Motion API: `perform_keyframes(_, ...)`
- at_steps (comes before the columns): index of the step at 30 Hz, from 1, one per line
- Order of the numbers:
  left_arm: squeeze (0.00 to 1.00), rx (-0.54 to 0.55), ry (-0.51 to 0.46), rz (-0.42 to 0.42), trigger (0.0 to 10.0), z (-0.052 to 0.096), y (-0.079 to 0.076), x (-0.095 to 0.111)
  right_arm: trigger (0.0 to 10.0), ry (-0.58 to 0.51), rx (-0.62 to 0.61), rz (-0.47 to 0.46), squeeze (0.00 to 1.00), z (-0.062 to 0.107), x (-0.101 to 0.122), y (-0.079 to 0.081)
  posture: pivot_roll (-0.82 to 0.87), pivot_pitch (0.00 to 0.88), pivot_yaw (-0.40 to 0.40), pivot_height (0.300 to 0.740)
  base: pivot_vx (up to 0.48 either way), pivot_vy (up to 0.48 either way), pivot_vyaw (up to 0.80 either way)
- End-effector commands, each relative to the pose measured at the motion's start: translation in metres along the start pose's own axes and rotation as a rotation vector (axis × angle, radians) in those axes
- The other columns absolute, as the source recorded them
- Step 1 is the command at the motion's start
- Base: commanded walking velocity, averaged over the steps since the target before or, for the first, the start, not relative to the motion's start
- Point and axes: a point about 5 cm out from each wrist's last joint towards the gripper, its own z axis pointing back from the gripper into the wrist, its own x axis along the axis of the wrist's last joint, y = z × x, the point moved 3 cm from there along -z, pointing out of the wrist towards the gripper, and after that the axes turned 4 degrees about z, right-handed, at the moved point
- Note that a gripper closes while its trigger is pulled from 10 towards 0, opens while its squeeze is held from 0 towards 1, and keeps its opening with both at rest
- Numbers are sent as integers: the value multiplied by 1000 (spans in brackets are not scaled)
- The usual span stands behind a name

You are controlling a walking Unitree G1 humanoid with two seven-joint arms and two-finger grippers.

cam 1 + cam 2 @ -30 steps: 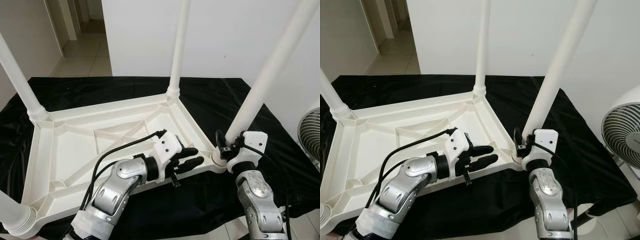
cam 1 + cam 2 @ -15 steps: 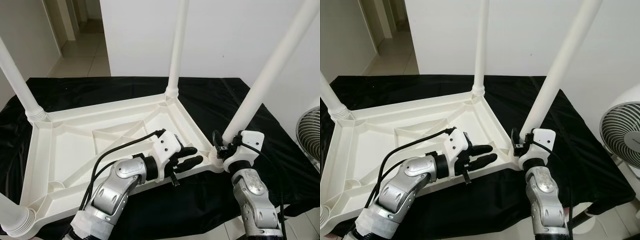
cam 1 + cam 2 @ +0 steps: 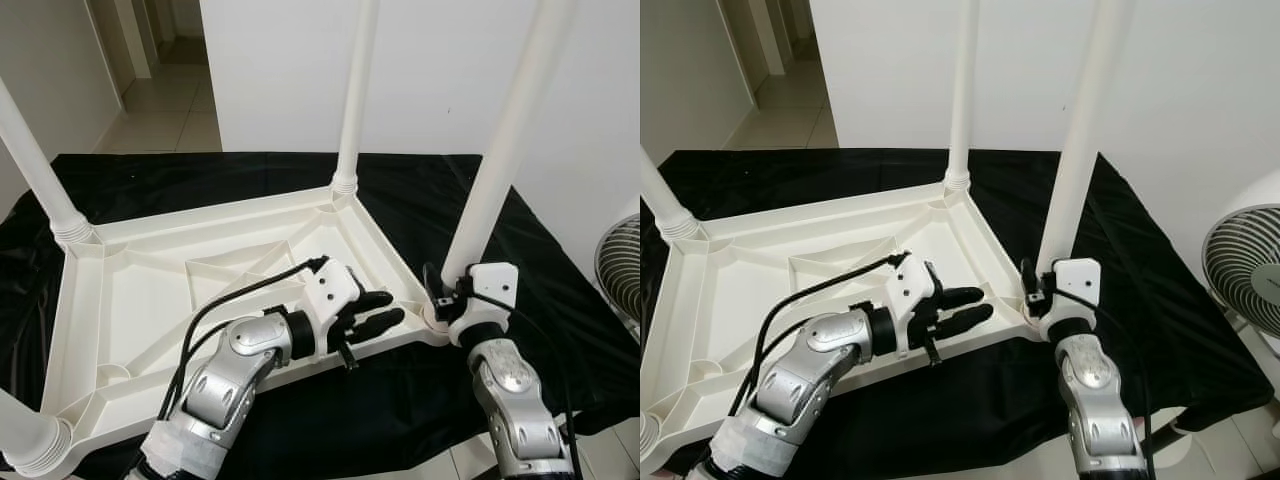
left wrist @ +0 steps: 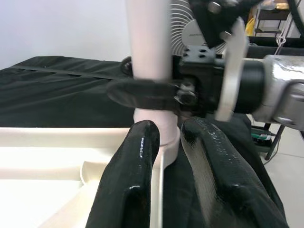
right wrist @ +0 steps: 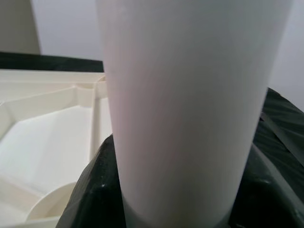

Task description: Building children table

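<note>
Now upright: fourth leg straightened at the near right corner

At the left edge of the frame, two white legs already stand in the corner sockets of the upturned table top (image 3: 150, 290), which lies on a black cloth (image 3: 200, 175) covering the work surface. A third leg (image 3: 355, 100) rises from the far corner, upper centre.

Lower centre, the left gripper (image 3: 375, 318) lies along the near rim of the table top, its two black fingers (image 4: 137, 156) set narrowly apart with the rim's edge running between them. From these pictures I cannot tell whether they press on it.

Right of centre, the right gripper (image 3: 448, 300) is closed around the base of the fourth leg (image 3: 505, 130), just above its socket at the near right corner.

Change noted: a second ago this leg leaned strongly toward the upper right of the frame; it now stands close to vertical, roughly in line with the far leg.

Judgement: the leg appears aligned with its socket, so seating or tightening it looks like the remaining step. Whether it is fully home cannot be confirmed.

A fan (image 3: 1245, 265) stands at the right edge.
</note>
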Motion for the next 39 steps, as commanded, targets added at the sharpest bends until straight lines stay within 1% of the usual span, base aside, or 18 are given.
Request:
perform_keyframes(1,0,62,-4,0,10000,1,5,2,10000,27,39,9,0,4,-7,6,-5,47,15,740,0,0,0)
perform_keyframes(2,0,59,-3,0,10000,2,6,3,10000,34,72,13,0,9,-10,7,-6,49,20,740,0,0,0)
perform_keyframes(3,0,58,-3,1,10000,2,6,3,10000,36,78,17,0,10,-11,7,-6,49,20,740,0,0,0)
perform_keyframes(8,0,58,-1,1,10000,3,6,3,10000,41,97,12,0,13,-15,7,-5,51,25,740,0,0,0)
perform_keyframes(11,0,57,-1,-2,10000,3,6,3,10000,44,117,-32,0,20,-20,8,-5,52,29,740,0,0,0)
perform_keyframes(13,0,56,-1,-2,10000,3,7,4,10000,61,105,-65,0,23,-26,6,-4,53,31,740,0,0,0)
perform_keyframes(15,0,56,-1,-3,10000,3,7,4,10000,66,100,-66,0,24,-28,5,-4,53,31,740,0,0,0)
perform_keyframes(16,0,56,-2,-3,10000,3,7,4,10000,82,83,-100,0,25,-33,4,-4,53,31,740,0,0,0)
perform_keyframes(17,0,56,-2,-3,10000,3,7,4,10000,82,83,-100,0,25,-33,4,-4,53,31,740,0,0,0)
perform_keyframes(18,0,56,-2,-3,10000,3,7,5,10000,104,65,-124,0,26,-39,2,-2,52,32,740,0,0,0)
perform_keyframes(20,0,56,-2,-4,10000,4,7,5,10000,124,54,-130,0,27,-44,1,-2,52,32,740,0,0,0)
perform_keyframes(22,0,56,0,-6,10000,4,7,5,10000,139,58,-153,0,27,-46,2,-2,52,32,740,0,0,0)
perform_keyframes(24,0,56,-1,-7,10000,4,7,5,10000,153,46,-200,0,26,-48,0,-1,49,31,740,0,0,0)
perform_keyframes(31,0,57,-2,-9,10000,4,7,5,10000,174,41,-195,0,23,-52,-3,0,44,25,740,0,0,0)
perform_keyframes(34,0,59,-4,-11,10000,4,7,6,10000,224,45,-194,0,21,-58,-3,0,40,22,740,0,0,0)
perform_keyframes(35,0,59,-4,-11,10000,4,7,6,10000,224,45,-194,0,21,-58,-3,0,40,22,740,0,0,0)
perform_keyframes(36,0,59,-5,-10,10000,4,7,6,10000,250,50,-190,0,20,-61,-4,0,38,20,740,0,0,0)
perform_keyframes(39,0,59,-5,-10,10000,4,7,6,10000,250,50,-190,0,20,-61,-4,0,38,20,740,0,0,0)
